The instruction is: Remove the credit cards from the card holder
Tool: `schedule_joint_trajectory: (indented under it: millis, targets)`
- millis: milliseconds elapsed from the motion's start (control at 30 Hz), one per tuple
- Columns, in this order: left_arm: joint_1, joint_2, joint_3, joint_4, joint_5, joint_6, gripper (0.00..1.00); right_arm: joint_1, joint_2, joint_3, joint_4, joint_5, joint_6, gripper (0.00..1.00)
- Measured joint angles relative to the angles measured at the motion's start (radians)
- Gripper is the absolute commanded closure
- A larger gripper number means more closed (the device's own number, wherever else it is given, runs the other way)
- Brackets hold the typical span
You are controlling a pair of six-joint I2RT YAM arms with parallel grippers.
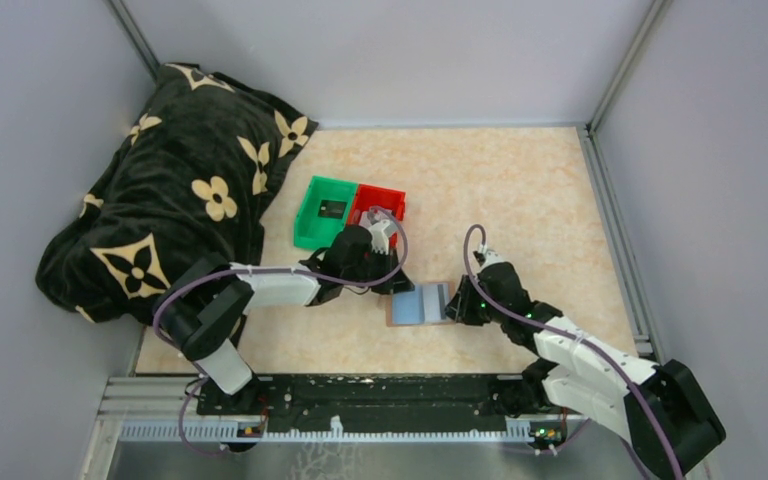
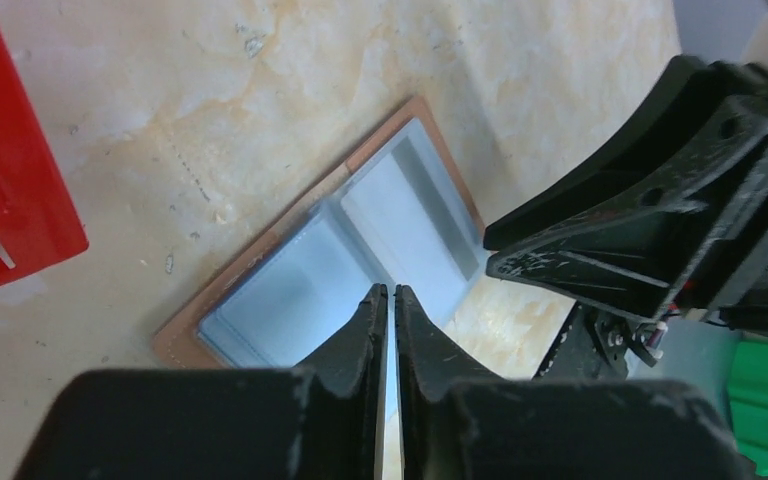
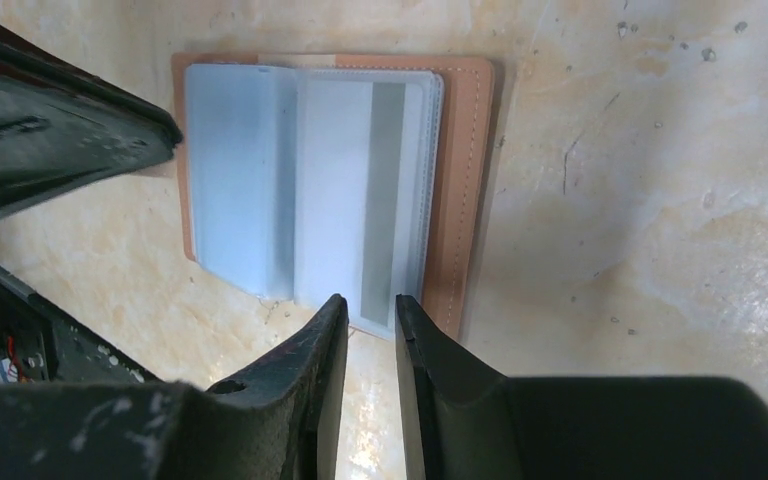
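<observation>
- Left end effector [image 2: 388, 290]: black fingers nearly together, perhaps pinching a thin pale edge.
- Right end effector [image 3: 370, 300]: fingers narrowly apart at the flat, stitched tan-leather card holder [image 3: 465, 180].

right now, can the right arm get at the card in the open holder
Probably yes. The right pincer sits at the card holder's near edge with nothing between; the striped card lies inside a clear sleeve.
</observation>
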State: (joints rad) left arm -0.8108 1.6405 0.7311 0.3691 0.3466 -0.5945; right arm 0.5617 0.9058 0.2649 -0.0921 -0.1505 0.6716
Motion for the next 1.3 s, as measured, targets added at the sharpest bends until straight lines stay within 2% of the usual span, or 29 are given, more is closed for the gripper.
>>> schedule_joint_trajectory:
  millis: [133,367,1300]
  targets:
    - [-0.001,0.064,0.0,0.015,0.013,-0.007,0.96,-0.002,0.027,0.011,0.018,0.0,-0.007,0.73]
    - [-0.001,0.094,-0.031,0.038,0.026,-0.021,0.97,-0.02,0.029,0.013,0.037,0.007,-0.024,0.68]
    - [-0.001,0.101,-0.063,0.08,0.04,-0.033,0.98,-0.035,0.092,0.011,0.104,-0.008,-0.033,0.68]
